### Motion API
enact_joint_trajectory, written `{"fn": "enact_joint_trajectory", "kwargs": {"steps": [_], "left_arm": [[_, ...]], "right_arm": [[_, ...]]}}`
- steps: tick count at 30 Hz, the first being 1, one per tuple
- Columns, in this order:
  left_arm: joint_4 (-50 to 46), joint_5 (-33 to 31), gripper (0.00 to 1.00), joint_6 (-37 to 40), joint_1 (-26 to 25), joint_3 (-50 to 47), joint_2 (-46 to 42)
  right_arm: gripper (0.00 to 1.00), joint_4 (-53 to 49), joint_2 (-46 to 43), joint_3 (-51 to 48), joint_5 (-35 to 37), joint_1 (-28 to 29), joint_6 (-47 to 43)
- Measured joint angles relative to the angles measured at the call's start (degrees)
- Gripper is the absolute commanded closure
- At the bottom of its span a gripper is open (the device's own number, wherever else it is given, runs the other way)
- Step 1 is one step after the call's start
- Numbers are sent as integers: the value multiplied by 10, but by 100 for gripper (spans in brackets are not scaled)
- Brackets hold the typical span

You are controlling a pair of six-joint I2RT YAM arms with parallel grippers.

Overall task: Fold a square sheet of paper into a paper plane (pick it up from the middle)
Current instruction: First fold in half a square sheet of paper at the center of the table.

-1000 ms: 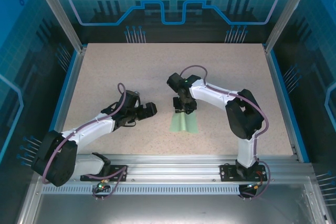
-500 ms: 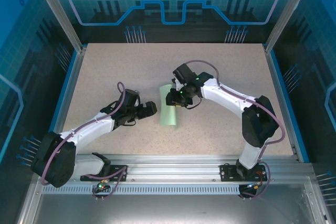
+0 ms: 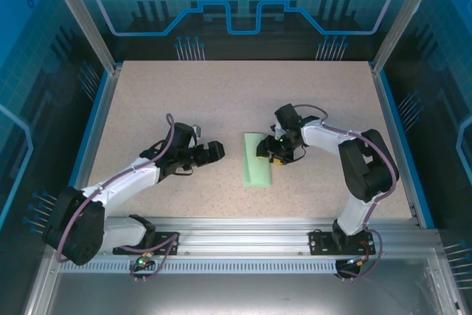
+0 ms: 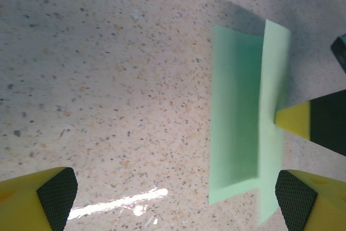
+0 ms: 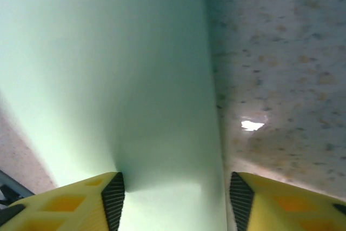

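Speckled stone-look tabletop [image 3: 184, 94] carries matte mint paper [image 3: 254, 169], folded oblong

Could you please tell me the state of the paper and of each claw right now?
Paper: folded into a narrow strip, lying on the table, one flap looks raised.
Left claw: open, holding nothing, apart from the paper.
Right claw: open, fingers either side of the paper.

We see paper [image 3: 255, 169] mid-table [image 3: 184, 94]; left gripper [image 3: 215, 151] at its 9 o'clock, apart; right gripper [image 3: 265, 154] over its 3 o'clock edge.
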Motion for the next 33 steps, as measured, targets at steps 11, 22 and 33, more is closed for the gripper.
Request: {"fn": "enact_joint_trajectory", "kwargs": {"steps": [11, 22, 33], "left_arm": [[24, 19, 3, -5, -33, 35, 49], [56, 28, 29, -39, -38, 35, 77], [152, 116, 33, -91, -62, 41, 170]], "right_arm": [[33, -26, -8, 1, 19, -10, -49], [35, 14, -4, 8, 33, 22, 27], [35, 37, -4, 6, 41, 23, 59]]}}
